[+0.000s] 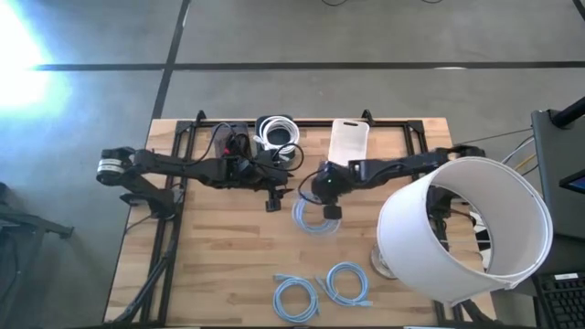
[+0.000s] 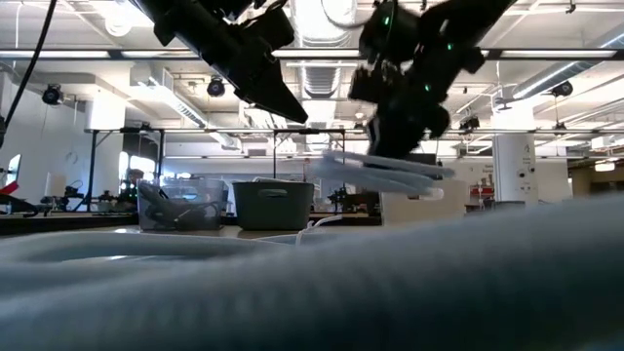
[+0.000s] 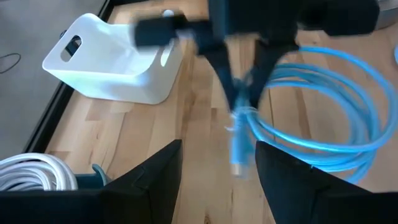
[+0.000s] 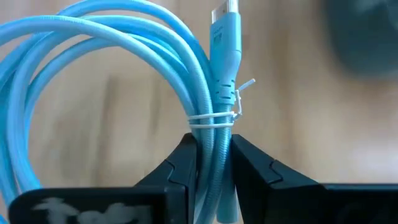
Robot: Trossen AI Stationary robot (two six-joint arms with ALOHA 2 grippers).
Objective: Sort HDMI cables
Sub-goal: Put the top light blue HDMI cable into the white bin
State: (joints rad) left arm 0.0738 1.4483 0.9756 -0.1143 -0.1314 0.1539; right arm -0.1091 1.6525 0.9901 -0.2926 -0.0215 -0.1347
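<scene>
A: Any words, numbers or labels you can read anywhere here?

B: None. The blue cable pinched in the right tool has a mark moulded into its plug, just past the white tie, but it is too faint to make out.

A: What about the white bin beyond that tool, or the table?

B: Both plain, no print on either. In the room behind, the signs and fittings are too small and dim to read.

A: So nothing legible at all?

B: Nothing.
</scene>
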